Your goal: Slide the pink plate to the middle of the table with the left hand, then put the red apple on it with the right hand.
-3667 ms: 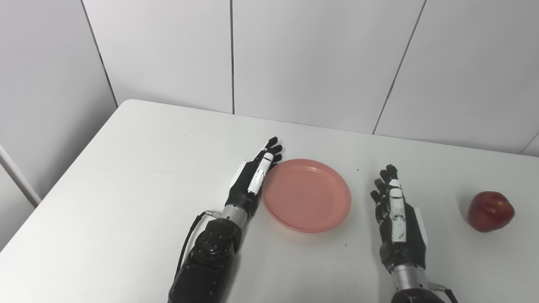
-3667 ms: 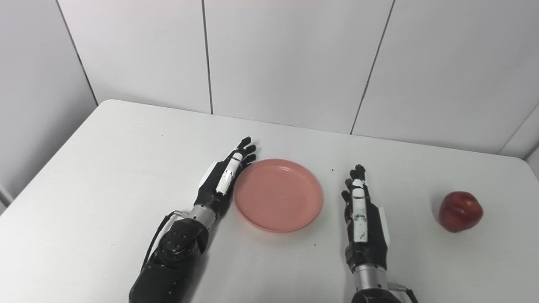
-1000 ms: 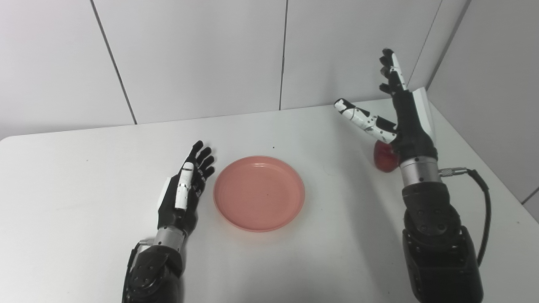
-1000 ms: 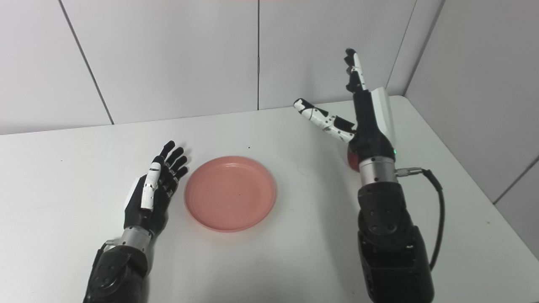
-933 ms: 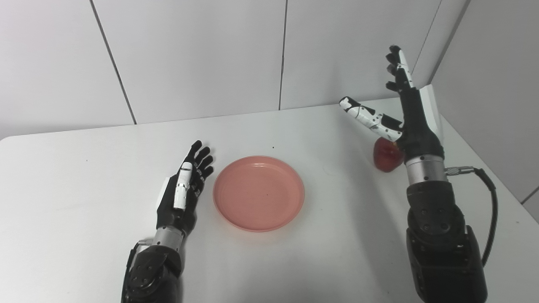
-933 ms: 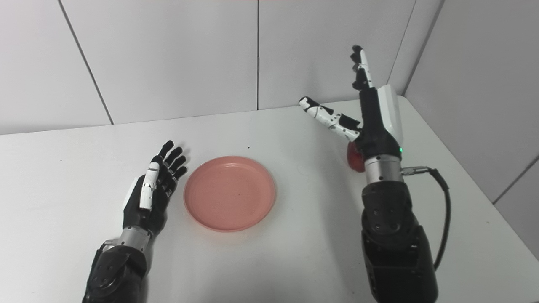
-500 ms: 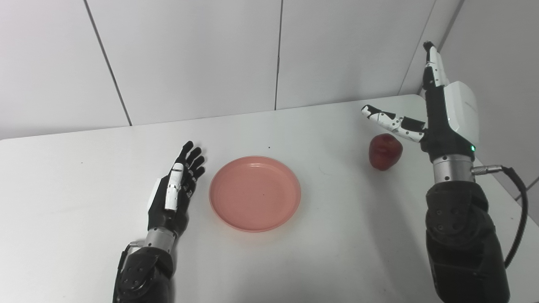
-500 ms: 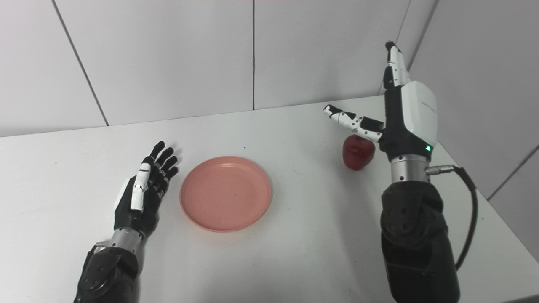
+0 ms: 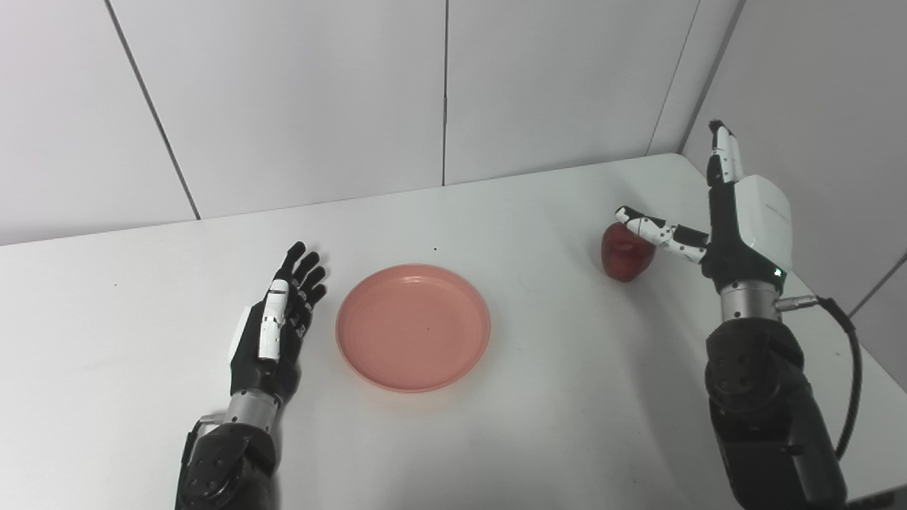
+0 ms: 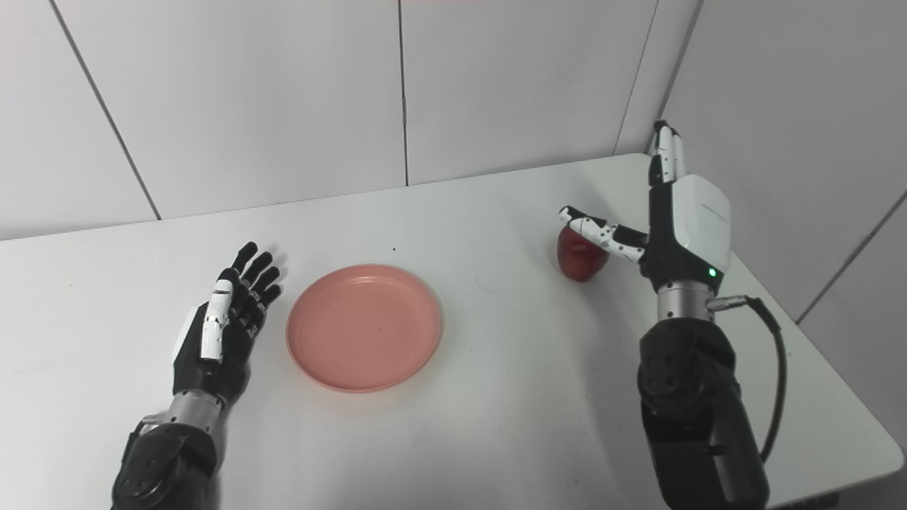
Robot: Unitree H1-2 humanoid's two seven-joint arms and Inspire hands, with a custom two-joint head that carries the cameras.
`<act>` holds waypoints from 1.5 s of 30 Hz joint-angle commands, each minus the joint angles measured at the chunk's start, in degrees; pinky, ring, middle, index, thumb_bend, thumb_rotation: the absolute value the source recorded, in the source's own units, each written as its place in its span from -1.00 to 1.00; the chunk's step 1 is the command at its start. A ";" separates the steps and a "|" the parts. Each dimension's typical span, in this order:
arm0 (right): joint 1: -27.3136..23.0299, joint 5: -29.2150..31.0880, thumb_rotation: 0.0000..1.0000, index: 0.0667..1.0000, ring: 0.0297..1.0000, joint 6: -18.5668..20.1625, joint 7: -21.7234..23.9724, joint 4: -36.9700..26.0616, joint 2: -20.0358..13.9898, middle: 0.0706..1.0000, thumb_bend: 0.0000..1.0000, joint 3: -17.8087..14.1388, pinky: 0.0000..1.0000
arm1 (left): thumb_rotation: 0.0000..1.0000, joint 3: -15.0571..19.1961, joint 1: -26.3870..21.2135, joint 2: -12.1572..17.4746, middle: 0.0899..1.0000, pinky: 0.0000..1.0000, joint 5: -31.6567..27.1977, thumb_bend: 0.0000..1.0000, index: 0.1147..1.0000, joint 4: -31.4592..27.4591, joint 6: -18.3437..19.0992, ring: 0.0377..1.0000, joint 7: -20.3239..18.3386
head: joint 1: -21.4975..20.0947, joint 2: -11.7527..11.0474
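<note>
- The right hand [image 9: 737, 227], black and white, stands upright at the right side of the table, fingers straight up and thumb stretched out sideways: spread wide, holding nothing.
- Its thumb reaches over the top of the small, round, glossy red apple [image 9: 625, 253]; whether it touches the fruit cannot be told.
- The red apple sits on the tabletop just left of that hand, near the table's right edge and well apart from the plate.
- The left hand [image 9: 273, 338] lies on its side on the table, fingers extended and slightly fanned, empty, just beside the plate's left rim.
- The shallow, round, pink plastic plate [image 9: 413, 327] rests near the middle of the table, with nothing on it.
- Risk, as a judgement: the apple is round and smooth, so a thumb pressing from above before the fingers close could roll it away, perhaps toward the nearby edge.
- The smooth white table [image 9: 567, 397] sits in a corner of plain white panelled walls [image 9: 297, 99].
</note>
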 commanded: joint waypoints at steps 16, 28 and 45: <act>-3.71 5.67 0.15 0.96 0.80 -2.12 -1.39 7.55 -3.05 0.90 1.00 1.77 0.60 | 1.00 0.57 1.94 1.10 0.87 0.89 -0.23 -0.30 0.84 0.47 2.77 0.88 0.21 | 0.24 0.58; -5.88 8.61 0.12 0.98 0.79 0.23 1.15 10.49 -3.96 0.91 1.00 3.19 0.53 | 1.00 0.82 2.17 1.10 0.88 0.90 -0.54 -0.31 0.85 0.14 3.09 0.88 0.19 | 0.14 1.01; -7.30 9.68 -0.15 0.98 0.86 3.92 3.37 11.42 -5.44 0.94 1.00 3.92 0.64 | 1.00 0.87 2.23 1.43 0.88 0.91 -0.47 -0.31 0.85 -0.30 3.43 0.89 0.24 | 0.43 1.67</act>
